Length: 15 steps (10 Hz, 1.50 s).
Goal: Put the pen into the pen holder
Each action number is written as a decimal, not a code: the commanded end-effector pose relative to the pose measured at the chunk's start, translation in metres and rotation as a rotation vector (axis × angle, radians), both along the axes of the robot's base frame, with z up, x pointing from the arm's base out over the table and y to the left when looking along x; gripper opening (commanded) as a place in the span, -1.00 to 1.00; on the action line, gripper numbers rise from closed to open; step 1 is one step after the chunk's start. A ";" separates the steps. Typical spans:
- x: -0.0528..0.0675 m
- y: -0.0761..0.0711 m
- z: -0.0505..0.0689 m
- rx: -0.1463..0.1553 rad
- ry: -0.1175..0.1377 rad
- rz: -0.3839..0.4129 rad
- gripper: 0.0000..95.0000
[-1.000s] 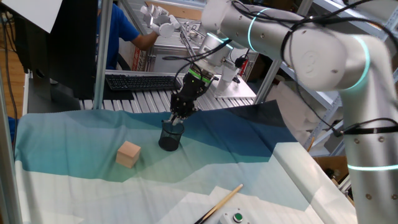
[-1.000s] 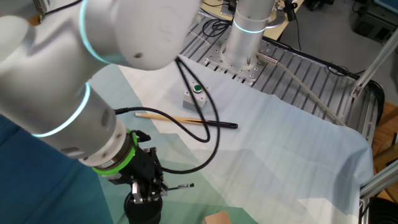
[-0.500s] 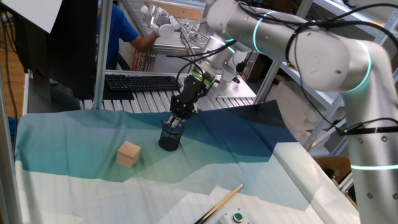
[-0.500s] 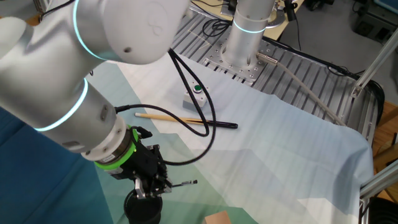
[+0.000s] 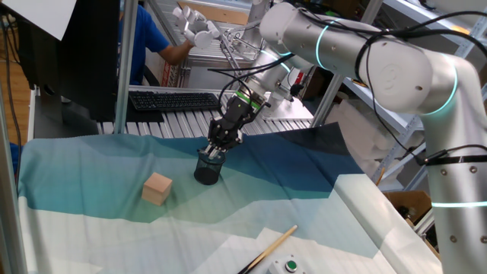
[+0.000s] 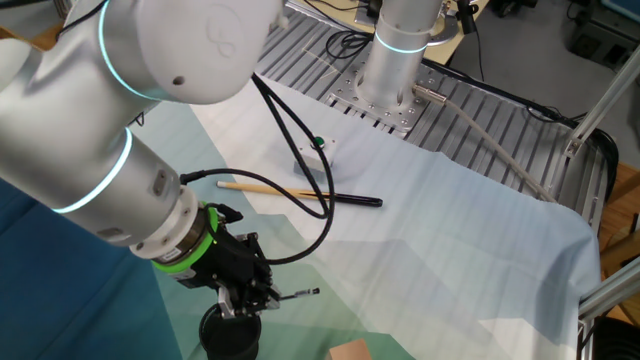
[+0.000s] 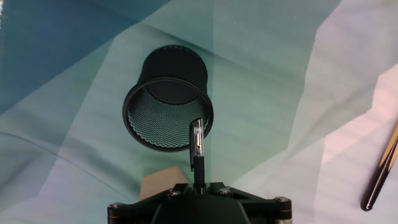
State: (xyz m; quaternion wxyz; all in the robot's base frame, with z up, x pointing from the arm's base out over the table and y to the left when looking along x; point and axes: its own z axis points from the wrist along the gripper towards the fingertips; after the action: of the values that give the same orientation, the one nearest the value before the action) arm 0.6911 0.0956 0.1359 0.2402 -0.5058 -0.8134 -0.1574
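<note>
The hand [image 5: 215, 149] has its two fingers pinched nearly together on the pen [image 7: 197, 148], gripping it by its rear end so that the shaft sticks out past the fingertips. In the hand view the pen is thin and dark, almost black, with a clear, glossy section along the barrel that catches a silvery highlight; its free tip overlaps the near rim of the pen holder [image 7: 168, 112] in the picture, but is held clear of the holder. In the other fixed view the pen [image 6: 296, 295] shows as a short dark stick jutting sideways from the fingers, off to the right of the cup's mouth.

The pen holder is a small black cylinder of fine wire mesh with a solid dark rim, standing upright and open at the top, its mesh floor visible through the mouth. It sits on a cloth [image 5: 91, 190] printed in bands of dark blue, teal and pale white that covers the desk. In one fixed view the hand leans steeply down over the cup [image 5: 206, 168], its fingertips right at the rim.

A tan wooden cube [image 5: 157, 188] rests on the cloth near the holder, apart from it. A long tan stick with a dark end [image 6: 298, 192] lies flat on the pale part of the cloth, well apart from the cup, with a small box bearing a green button [image 6: 318, 147] near it.
</note>
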 end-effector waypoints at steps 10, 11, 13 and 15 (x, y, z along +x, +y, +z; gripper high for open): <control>0.004 0.001 -0.003 0.106 -0.012 0.017 -1.00; 0.009 0.001 -0.004 0.105 -0.022 0.022 -1.00; 0.019 0.000 -0.007 0.102 -0.027 0.025 -1.00; 0.025 -0.001 -0.008 0.088 -0.028 0.027 -1.00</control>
State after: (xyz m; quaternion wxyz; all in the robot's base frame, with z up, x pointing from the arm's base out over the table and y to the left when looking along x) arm 0.7199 0.0942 0.1289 0.2561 -0.4809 -0.8154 -0.1955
